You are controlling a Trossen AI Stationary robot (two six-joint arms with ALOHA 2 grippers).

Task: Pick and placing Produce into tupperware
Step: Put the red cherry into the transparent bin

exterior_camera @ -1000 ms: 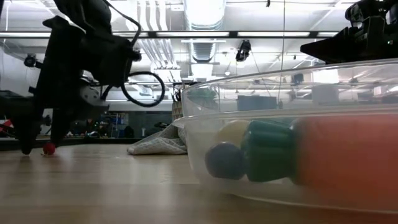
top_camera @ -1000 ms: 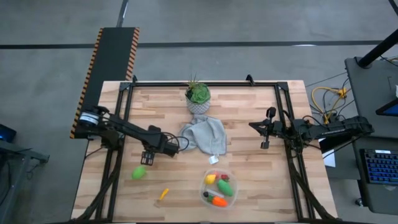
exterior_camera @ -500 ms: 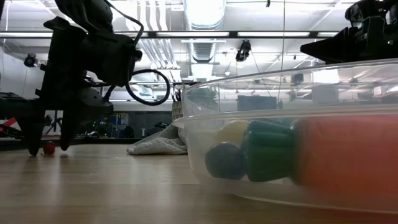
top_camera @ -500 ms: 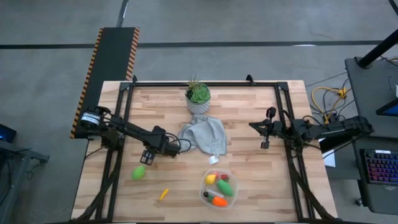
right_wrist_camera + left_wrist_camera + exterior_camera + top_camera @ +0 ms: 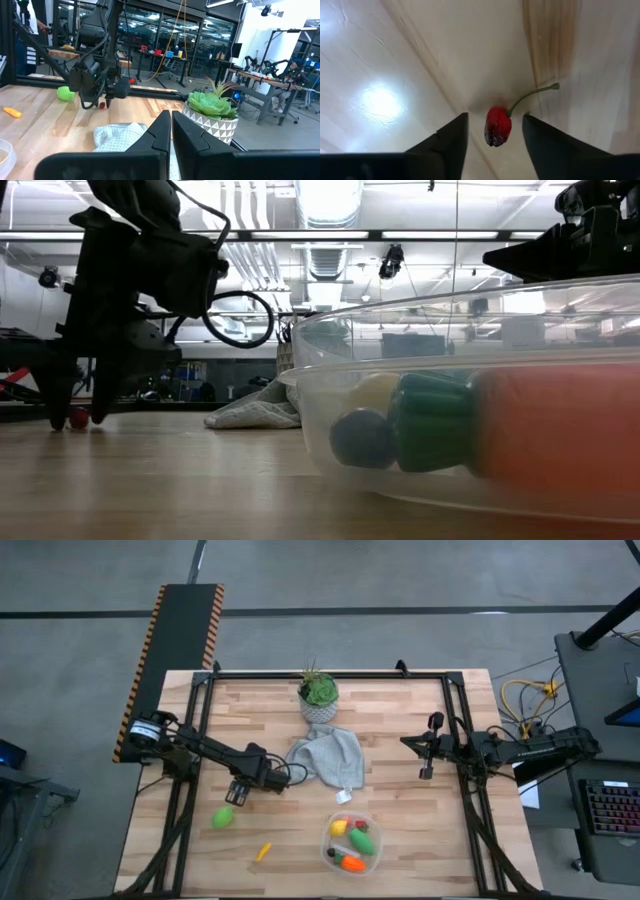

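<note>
Between the left end effector [image 5: 492, 134] fingers, red cherry [image 5: 498, 125], stem pointing away

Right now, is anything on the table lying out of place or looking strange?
Three produce pieces lie outside the tupperware: a green piece, a small carrot and a red cherry, which sits between the open fingers of the left gripper. The grey cloth lies crumpled mid-table. Nothing looks damaged.

The wooden table [image 5: 410, 830] carries a potted plant [image 5: 318, 698] at the back, a grey cloth [image 5: 330, 757] mid-table, the tupperware [image 5: 352, 843] up front, plus a loose green oval [image 5: 222, 818], carrot [image 5: 262, 852] and red berry [image 5: 498, 126].
</note>
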